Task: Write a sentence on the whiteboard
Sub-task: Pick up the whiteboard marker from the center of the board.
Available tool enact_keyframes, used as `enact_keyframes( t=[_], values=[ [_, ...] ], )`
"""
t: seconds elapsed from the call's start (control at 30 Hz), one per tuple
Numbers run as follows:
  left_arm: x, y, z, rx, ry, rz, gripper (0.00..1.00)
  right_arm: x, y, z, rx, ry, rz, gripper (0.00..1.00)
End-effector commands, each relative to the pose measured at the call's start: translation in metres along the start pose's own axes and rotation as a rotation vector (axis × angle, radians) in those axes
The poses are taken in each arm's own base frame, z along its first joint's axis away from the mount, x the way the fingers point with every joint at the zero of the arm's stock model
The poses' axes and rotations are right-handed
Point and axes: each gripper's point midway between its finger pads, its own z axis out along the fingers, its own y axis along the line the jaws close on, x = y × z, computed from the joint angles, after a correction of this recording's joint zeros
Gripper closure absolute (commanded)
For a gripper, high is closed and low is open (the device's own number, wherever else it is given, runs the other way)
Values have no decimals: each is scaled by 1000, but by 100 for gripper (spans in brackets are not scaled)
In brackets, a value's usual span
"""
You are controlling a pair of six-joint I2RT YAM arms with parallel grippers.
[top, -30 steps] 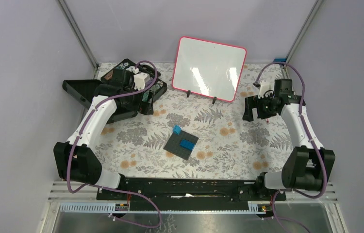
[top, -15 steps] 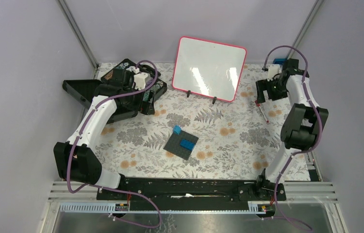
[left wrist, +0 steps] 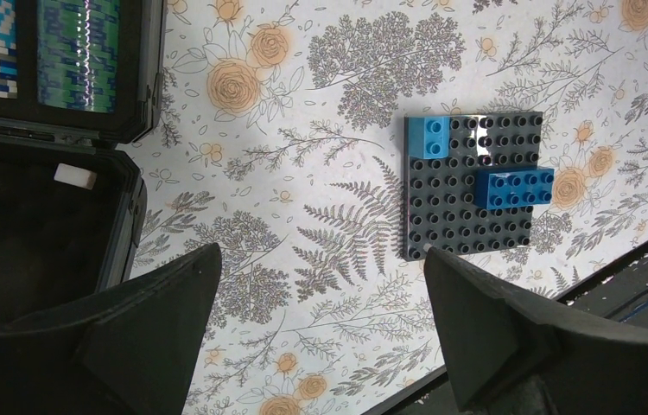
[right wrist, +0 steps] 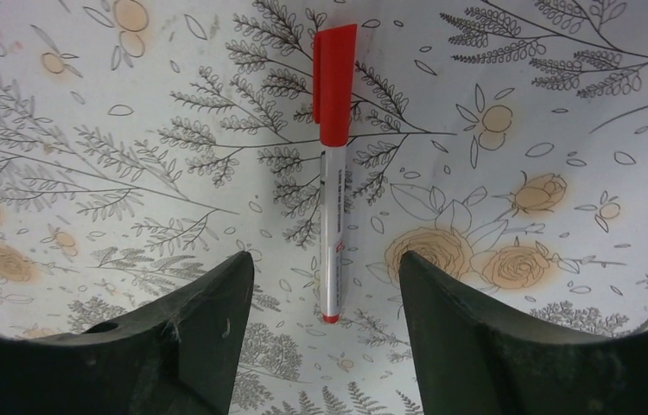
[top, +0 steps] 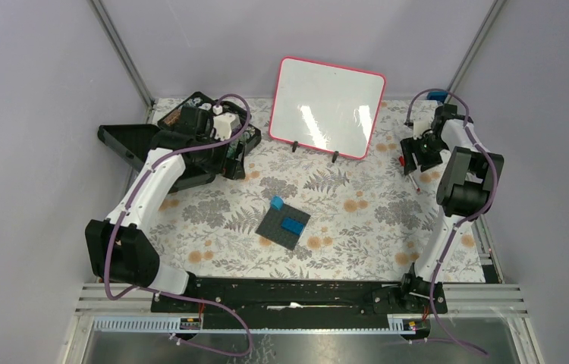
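Note:
The whiteboard [top: 327, 106] stands propped at the back centre on two black clip feet. It is blank; no red sentence shows on it, only glare. A marker [right wrist: 333, 216] with a white body and a red cap lies flat on the floral cloth at the back right [top: 413, 180]. My right gripper [right wrist: 325, 259] hangs open just above it, the jaws either side of its tail end, not touching; it also shows in the top view [top: 416, 155]. My left gripper [left wrist: 320, 251] is open and empty, near the black case [top: 232, 152].
A dark grey plate [top: 283, 224] with blue blocks lies mid-table; it also shows in the left wrist view [left wrist: 459, 216]. An open black case [top: 133, 144] with parts sits at the back left. A blue item [top: 437, 95] sits in the back right corner.
My right arm has folded back toward the right rear and its gripper now hangs over the marker, which lies on the cloth. The left arm has barely shifted.

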Motion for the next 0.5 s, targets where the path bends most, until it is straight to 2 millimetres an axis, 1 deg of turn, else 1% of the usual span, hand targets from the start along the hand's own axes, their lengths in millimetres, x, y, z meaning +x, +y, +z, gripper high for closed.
enact_keyframes(
  t=[0.0, 0.17, 0.27, 0.37, 0.43, 0.47],
  values=[
    [-24, -6, -7, 7, -67, 21, 1, 1, -9, 14, 18, 19, -25, 32],
    [-25, -7, -6, 9, -67, 20, 1, 14, -9, 31, 13, 60, -29, 42],
    [-26, -9, -6, 13, -68, 20, 1, 23, -7, 38, 6, 75, -32, 50],
    [-27, -11, -5, 21, -67, 19, 1, 29, -2, 41, -1, 87, -41, 63],
    [-30, -14, -5, 32, -70, 21, 1, 32, 3, 41, -11, 93, -50, 82],
    [-31, -15, -4, 39, -73, 23, 1, 32, 7, 37, -18, 88, -55, 90]
  ],
)
